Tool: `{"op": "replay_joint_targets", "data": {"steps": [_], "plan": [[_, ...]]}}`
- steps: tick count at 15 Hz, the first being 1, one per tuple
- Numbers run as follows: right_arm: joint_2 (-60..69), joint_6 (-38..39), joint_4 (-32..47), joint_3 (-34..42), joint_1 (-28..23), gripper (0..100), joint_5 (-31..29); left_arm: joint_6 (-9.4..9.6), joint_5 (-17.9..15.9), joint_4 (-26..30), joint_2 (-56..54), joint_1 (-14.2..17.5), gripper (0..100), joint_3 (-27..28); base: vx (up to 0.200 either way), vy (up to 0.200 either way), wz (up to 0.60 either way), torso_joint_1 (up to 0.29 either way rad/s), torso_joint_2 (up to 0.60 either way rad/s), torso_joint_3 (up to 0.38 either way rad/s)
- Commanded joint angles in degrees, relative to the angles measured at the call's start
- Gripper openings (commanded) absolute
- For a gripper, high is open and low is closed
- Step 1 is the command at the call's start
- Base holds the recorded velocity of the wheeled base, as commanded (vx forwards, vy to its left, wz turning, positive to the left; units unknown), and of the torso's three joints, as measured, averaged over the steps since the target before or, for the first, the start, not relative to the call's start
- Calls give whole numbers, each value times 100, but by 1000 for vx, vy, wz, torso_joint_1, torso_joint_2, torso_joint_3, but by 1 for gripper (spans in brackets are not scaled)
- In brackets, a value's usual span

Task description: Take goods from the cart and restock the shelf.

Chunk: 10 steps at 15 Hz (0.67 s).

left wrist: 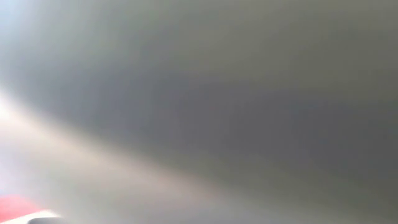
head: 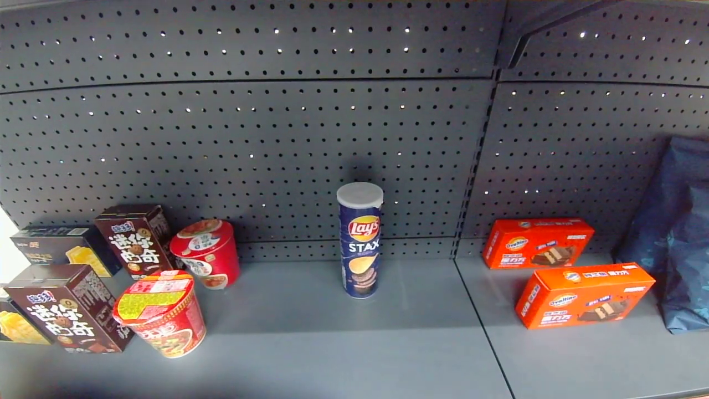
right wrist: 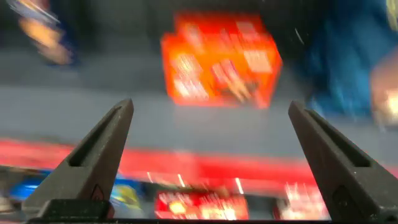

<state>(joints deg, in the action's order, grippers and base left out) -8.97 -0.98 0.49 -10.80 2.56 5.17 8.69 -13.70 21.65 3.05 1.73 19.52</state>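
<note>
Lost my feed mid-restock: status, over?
Right gripper open, empty, facing an orange box. Chip can upright, middle of shelf. Noodle cups and dark boxes crowd the left end.

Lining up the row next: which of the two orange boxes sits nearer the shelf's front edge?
The front orange box, beside the blue bag; the rear orange box sits back by the perforated panel.
</note>
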Motion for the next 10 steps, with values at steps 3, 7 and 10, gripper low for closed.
{"op": "replay_joint_targets", "data": {"steps": [3,7,10], "plan": [[-3576,-236,-93,-2436,1229,100,1223,62,324,-3,12,-6,0,-88,0,0,0,0,0,0],[-4807,-324,-778,-2638,2565,100,1223,-465,421,15,20,-6,0,-80,0,0,0,0,0,0],[-5677,-324,-1314,-2699,2715,100,1250,-588,351,23,12,-41,0,-124,0,0,0,0,0,0]]}}
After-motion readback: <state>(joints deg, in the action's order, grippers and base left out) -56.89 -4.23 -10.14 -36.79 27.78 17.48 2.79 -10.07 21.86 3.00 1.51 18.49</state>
